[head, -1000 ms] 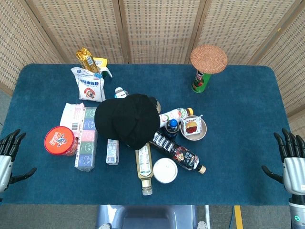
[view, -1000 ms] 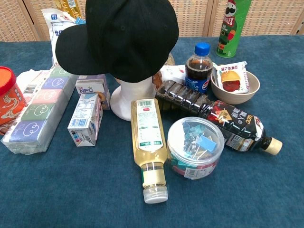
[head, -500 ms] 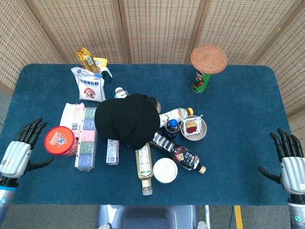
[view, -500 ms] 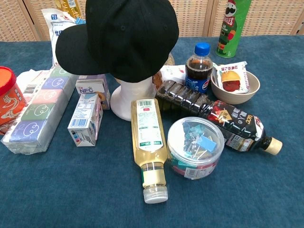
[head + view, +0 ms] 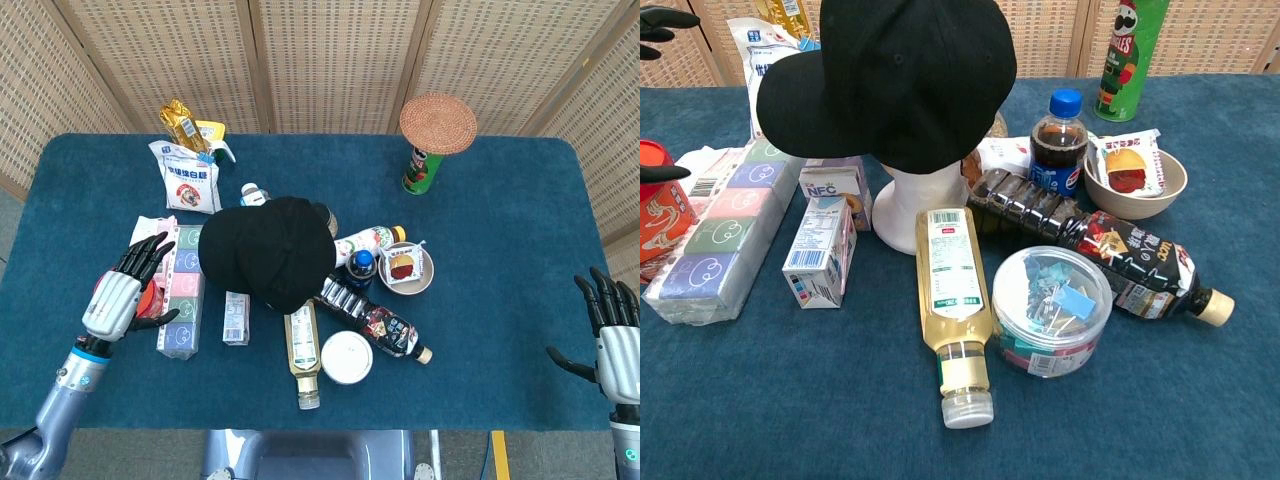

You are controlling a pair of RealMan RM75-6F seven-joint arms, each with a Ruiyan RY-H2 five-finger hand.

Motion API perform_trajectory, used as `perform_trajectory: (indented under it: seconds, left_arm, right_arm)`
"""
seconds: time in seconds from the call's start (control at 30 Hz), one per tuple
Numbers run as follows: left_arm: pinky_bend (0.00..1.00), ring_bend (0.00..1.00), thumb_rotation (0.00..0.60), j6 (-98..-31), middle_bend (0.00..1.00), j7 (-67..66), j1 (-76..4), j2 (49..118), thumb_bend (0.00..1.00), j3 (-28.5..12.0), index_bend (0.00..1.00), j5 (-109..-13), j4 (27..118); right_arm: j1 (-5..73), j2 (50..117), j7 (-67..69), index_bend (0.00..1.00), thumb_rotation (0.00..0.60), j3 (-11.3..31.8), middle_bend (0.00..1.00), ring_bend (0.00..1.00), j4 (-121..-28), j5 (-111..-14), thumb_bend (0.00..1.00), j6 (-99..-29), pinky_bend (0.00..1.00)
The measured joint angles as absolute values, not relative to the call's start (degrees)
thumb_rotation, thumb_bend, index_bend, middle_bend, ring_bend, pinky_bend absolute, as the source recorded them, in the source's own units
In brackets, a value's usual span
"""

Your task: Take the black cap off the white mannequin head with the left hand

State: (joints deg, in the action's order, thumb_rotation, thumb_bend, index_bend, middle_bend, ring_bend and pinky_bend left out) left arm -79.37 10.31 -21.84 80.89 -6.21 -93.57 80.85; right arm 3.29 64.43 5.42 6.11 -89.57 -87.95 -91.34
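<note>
As the left robot hand (image 5: 122,295) moved in from the table edge, it hung over the red tub (image 5: 150,300), fingers spread, empty. The black cap (image 5: 268,250) sat untouched on the white mannequin head (image 5: 912,205); reach underway. The right robot hand (image 5: 618,337) stayed spread, idle.

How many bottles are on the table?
4: a Pepsi bottle standing, a dark bottle and a pale one lying in front, a white one behind; the cap may hide more.

The silver-backed, black-fingered left hand (image 5: 125,293) hovers with fingers (image 5: 150,252) spread and empty, while the matching right hand (image 5: 612,335) waits open, fingers apart.
</note>
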Motion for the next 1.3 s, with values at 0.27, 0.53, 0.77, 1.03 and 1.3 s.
perform_trajectory:
  seconds: [0.27,0.53,0.77,1.03,1.3]
  left_arm:
    - [0.07,0.00,0.600,-82.2,0.00,14.0,-24.7,90.5,0.15,-7.4,0.00,-95.0,68.1]
    - [0.07,0.00,0.600,-84.9,0.00,15.8,-27.2,96.1,0.15,-8.4,0.00,-95.8,62.5]
    - [0.07,0.00,0.600,-85.0,0.00,16.6,-28.4,99.4,0.15,-8.7,0.00,-94.6,57.7]
    - [0.07,0.00,0.600,-84.1,0.00,18.0,-29.5,102.4,0.15,-8.8,0.00,-92.8,53.0]
    - [0.07,0.00,0.600,-84.9,0.00,19.8,-30.8,106.3,0.15,-9.3,0.00,-91.9,48.4]
  right_arm:
    - [3.2,63.4,7.6,0.04,0.600,5.9,0.00,0.00,-90.2,-88.1,0.06,-90.9,0.03]
    - [2.9,62.9,8.5,0.04,0.600,5.9,0.00,0.00,-90.5,-88.4,0.07,-91.6,0.03]
    - [2.9,62.5,9.5,0.04,0.600,6.1,0.00,0.00,-90.4,-87.9,0.07,-91.2,0.03]
    - [2.9,62.2,10.0,0.04,0.600,6.1,0.00,0.00,-90.4,-87.6,0.07,-90.8,0.03]
    - [2.8,61.9,10.8,0.04,0.600,6.4,0.00,0.00,-90.3,-87.3,0.07,-91.0,0.03]
